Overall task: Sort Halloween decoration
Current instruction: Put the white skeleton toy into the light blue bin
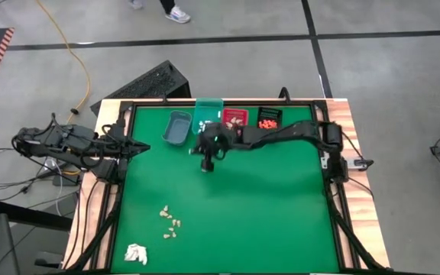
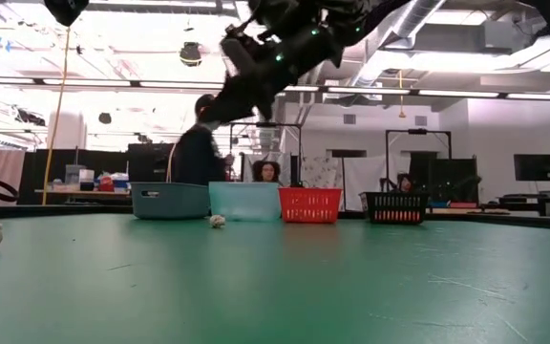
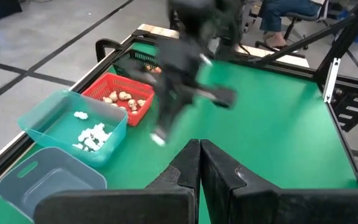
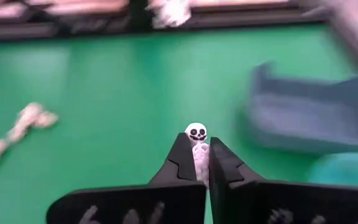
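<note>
Right wrist view shows the right gripper point(image 4: 196, 163) clenched on 1 white skeleton figure point(image 4: 197, 142), raised above the green table point(image 1: 266, 198) near the grey bin point(image 1: 176, 127) and teal bin point(image 1: 207, 116). A cluster of beige pieces point(image 1: 170, 222) lies well apart. The left gripper point(image 3: 199, 163) waits clenched, empty, at the table's left edge.

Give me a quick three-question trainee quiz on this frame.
1. True or false: the right gripper is shut on a white skeleton figure.
2. Which bin holds the white pieces: A grey, B teal, C red?
3. Fill in: the left gripper waits at the table's left edge, fingers ____.

Key: 1 true. 2 B, the teal bin. 3 shut.
</note>
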`<action>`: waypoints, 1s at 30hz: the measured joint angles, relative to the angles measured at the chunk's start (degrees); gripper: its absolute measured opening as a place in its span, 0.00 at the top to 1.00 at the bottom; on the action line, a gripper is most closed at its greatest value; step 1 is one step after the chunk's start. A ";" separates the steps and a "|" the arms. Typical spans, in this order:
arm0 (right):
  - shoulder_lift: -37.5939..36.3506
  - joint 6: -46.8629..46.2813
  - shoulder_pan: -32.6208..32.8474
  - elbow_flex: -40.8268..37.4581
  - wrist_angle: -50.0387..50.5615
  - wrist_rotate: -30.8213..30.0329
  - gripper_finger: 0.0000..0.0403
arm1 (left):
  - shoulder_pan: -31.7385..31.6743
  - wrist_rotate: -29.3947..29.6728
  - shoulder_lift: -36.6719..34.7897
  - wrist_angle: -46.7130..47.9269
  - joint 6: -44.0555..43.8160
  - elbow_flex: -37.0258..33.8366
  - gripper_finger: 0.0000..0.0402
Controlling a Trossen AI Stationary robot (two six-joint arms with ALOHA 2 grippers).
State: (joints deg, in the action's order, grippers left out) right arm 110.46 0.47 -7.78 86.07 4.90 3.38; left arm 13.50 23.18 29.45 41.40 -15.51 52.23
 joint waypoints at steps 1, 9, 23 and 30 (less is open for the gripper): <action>-0.98 0.02 -1.16 0.04 0.66 -0.67 0.98 | -0.01 -0.13 0.00 0.01 -0.04 0.00 1.00; -2.71 -0.33 -8.38 -0.03 2.62 -2.74 0.98 | 0.01 -0.19 -0.02 -0.08 -0.22 0.00 1.00; -0.43 -4.13 -15.85 -0.11 5.11 -9.61 0.96 | 0.00 0.30 -0.02 -0.45 -0.04 0.00 1.00; -0.43 -5.47 -16.80 -0.12 5.10 -9.55 0.91 | 0.00 1.48 -0.02 -1.31 0.70 0.00 1.00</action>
State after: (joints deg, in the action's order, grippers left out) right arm 110.04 -4.99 -24.58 85.95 10.00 -6.16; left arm 13.50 24.66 29.43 40.10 -14.81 52.23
